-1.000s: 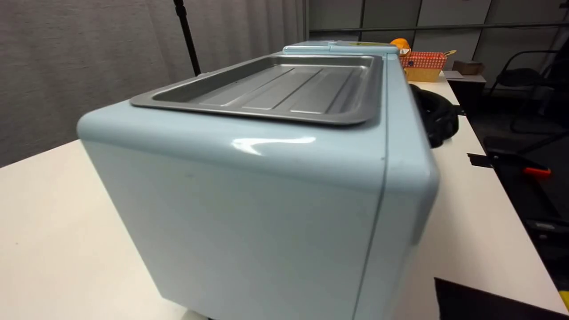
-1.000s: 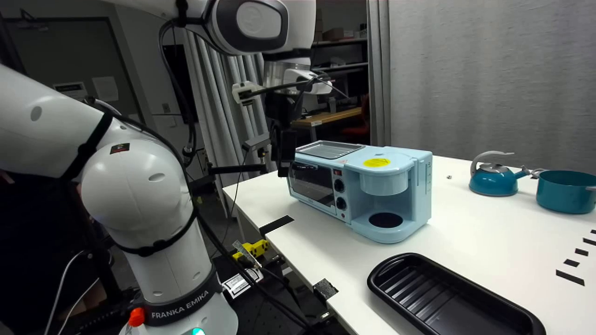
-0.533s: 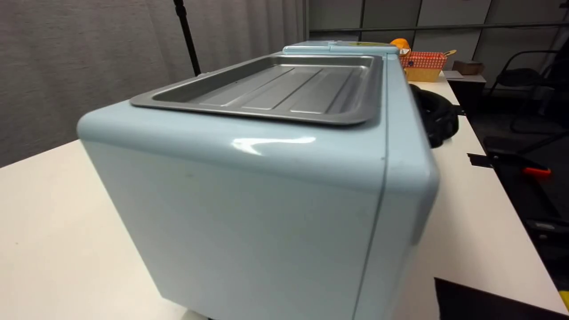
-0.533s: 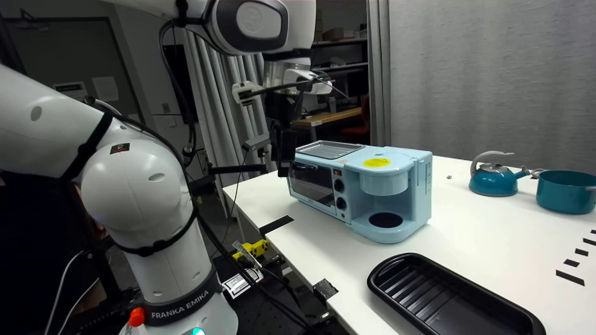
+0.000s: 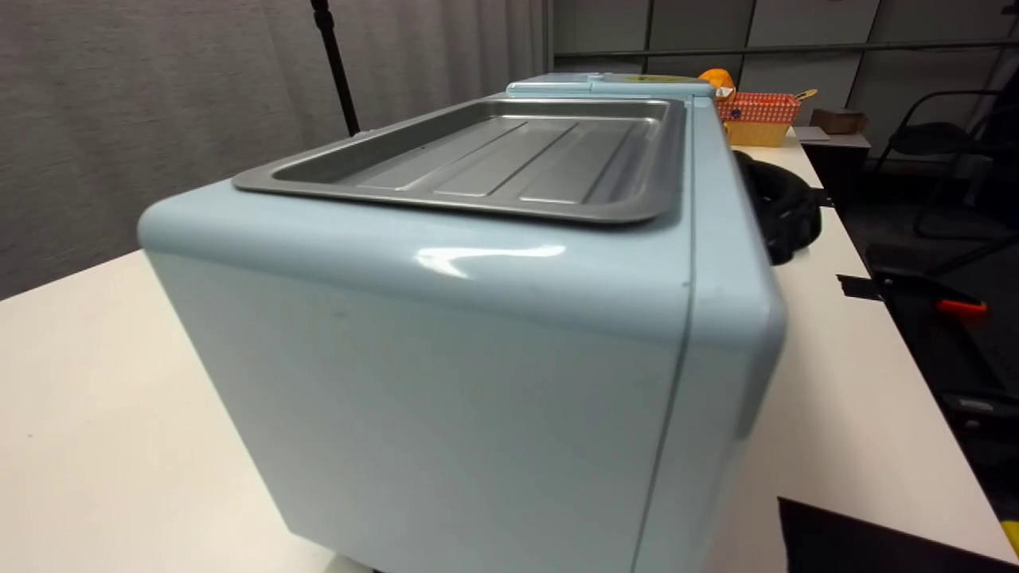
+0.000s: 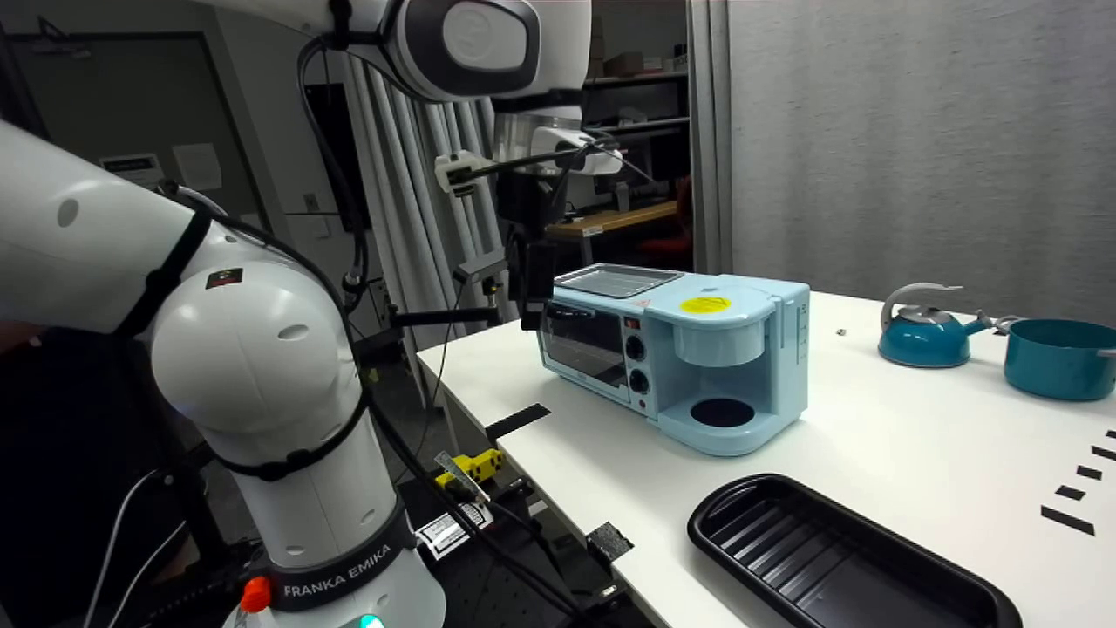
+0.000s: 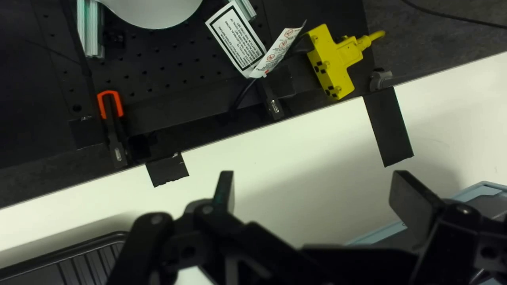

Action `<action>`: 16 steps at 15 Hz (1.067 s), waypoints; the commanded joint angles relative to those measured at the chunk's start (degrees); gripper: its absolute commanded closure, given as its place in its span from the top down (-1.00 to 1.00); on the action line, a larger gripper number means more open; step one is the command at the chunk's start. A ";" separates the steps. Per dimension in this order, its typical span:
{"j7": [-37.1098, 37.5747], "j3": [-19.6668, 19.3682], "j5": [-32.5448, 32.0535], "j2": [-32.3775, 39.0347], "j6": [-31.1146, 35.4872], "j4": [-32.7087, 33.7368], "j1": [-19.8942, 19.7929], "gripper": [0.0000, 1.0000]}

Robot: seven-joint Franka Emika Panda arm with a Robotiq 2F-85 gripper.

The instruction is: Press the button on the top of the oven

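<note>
The oven is a pale-blue glossy box with a glass door, dark knobs and a grey metal tray panel on top. It stands on the white table and also fills much of an exterior view. A round yellow sticker lies on its top. I cannot make out a button on top for certain; a red switch shows on the front. My gripper points down in front of the oven's door end. In the wrist view my gripper is open and empty. The oven's edge shows at lower right there.
A black ribbed pan lies on the table in front of the oven. A teal kettle and a teal pot stand farther back. A red-checked basket is beyond the oven. The table's edge lies below the gripper.
</note>
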 commanded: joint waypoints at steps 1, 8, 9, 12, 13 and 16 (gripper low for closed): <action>0.63 1.85 -0.12 1.29 0.92 1.98 -0.93 1.00; 1.85 4.46 -5.34 7.56 8.39 9.76 -2.75 1.00; 2.16 4.73 -6.26 8.42 9.49 10.63 -2.82 1.00; 1.68 3.83 -6.26 7.27 9.63 9.52 -1.58 1.00; 1.94 4.04 -6.66 8.00 9.76 10.25 -1.55 1.00; 2.09 4.25 -6.93 8.98 9.78 11.10 -1.51 1.00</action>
